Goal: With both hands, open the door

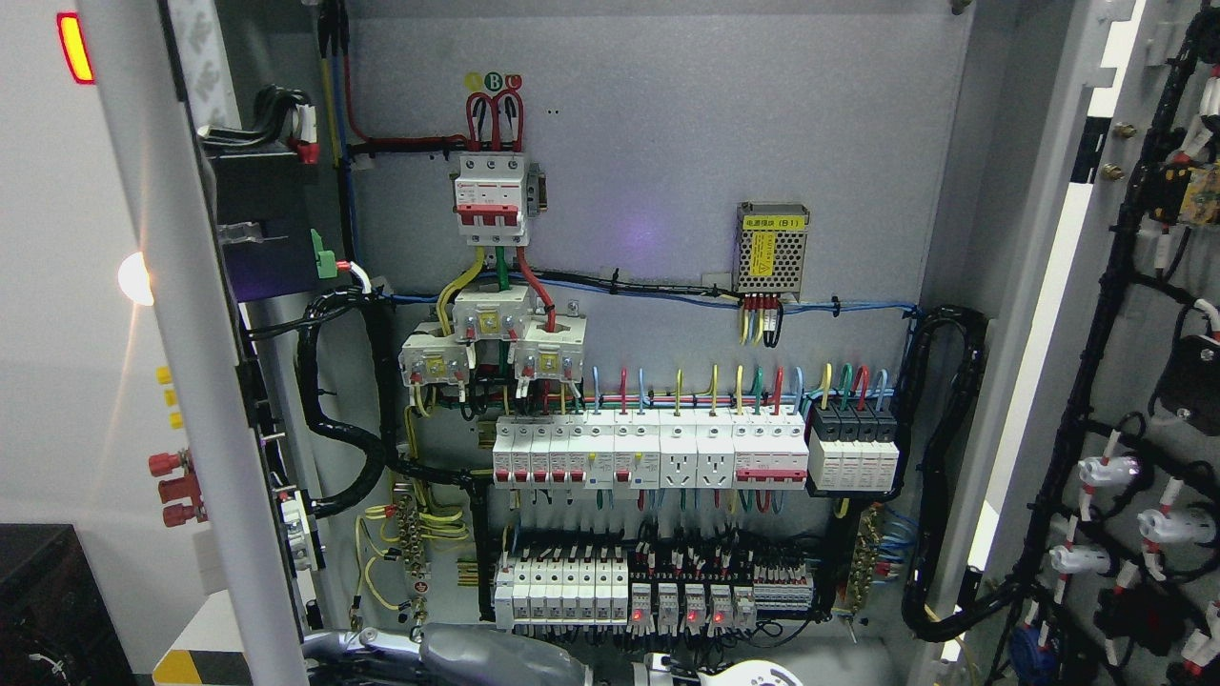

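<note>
Grey sheet metal forms the cabinet [667, 143], whose flat matte back panel is seen fully exposed. Both doors are open. The left door [172, 314] is seen edge-on as a pale, smooth slab at the left, with a red lamp [74, 48] glowing on its outer face. The right door [1125, 381] stands open at the far right, its inner face hung with black corrugated cable looms and white plug connectors.

On the panel, a white three-pole breaker [490, 195] is mounted high, fed by red, green and yellow wires. To its right a perforated metal power supply [772, 248] with a yellow label is fixed. Lower down, a row of white boxy breakers [648, 453] is set on a rail, ending in a black-topped block [853, 453].

Along the bottom edge, rounded silver-grey robot parts [496, 657] are glimpsed, left of the middle, with a white rounded piece [753, 675] just right of them. Neither hand can be made out, so the state of the fingers cannot be told.
</note>
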